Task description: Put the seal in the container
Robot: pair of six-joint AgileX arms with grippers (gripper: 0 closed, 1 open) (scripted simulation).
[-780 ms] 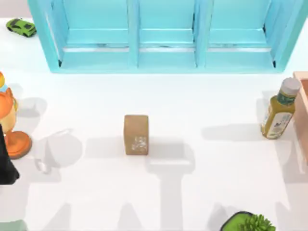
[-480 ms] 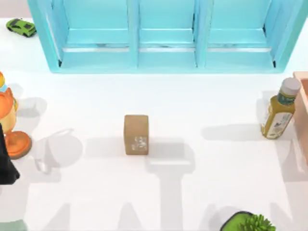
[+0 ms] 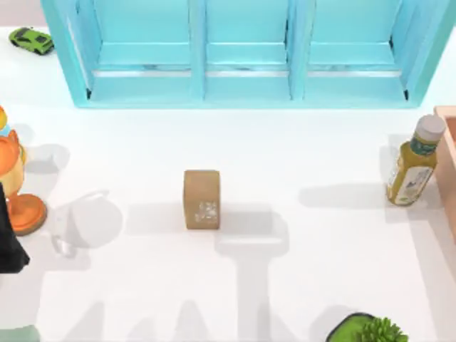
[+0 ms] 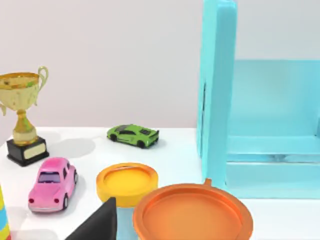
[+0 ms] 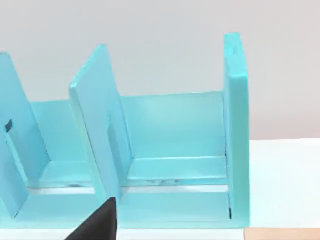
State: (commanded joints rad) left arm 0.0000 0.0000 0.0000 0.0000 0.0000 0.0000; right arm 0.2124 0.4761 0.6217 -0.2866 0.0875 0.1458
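Seal [image 3: 201, 199] stood upright by itself on the white table [image 3: 306, 157], its whitish mark on the near face, untouched by either gripper. Taking the seal as the landmark: the blue container [image 3: 246, 53], a three-bay shelf, lay beyond it at the back of the table with its open side facing forward, so the middle bay [image 3: 247, 32] sat almost straight behind the seal. That layout suited a short carry, I judged, from the seal straight back into a bay.

Well to the seal's right stood a yellow-green bottle [image 3: 414, 162] just beside a tan box edge [image 3: 449, 164]. Well to its left sat an orange figure [image 3: 14, 178] on a round base, with part of the left arm [image 3: 10, 239] dark against the table edge there. Near and to the right of the seal, a green plant [image 3: 370, 329] poked in. A green toy car [image 3: 31, 40] rested far back and left.

The left wrist view looked over an orange lid [image 4: 192, 215], a yellow disc [image 4: 126, 182], a pink car [image 4: 51, 182] and a trophy [image 4: 22, 125]; a dark fingertip [image 4: 100, 225] showed low in it. A similar dark tip [image 5: 97, 225] showed in the right wrist view, which faced the container. Whether either gripper's fingers were open or closed I cannot tell. Both arms seemed parked clear of the seal, the grasp not yet begun.
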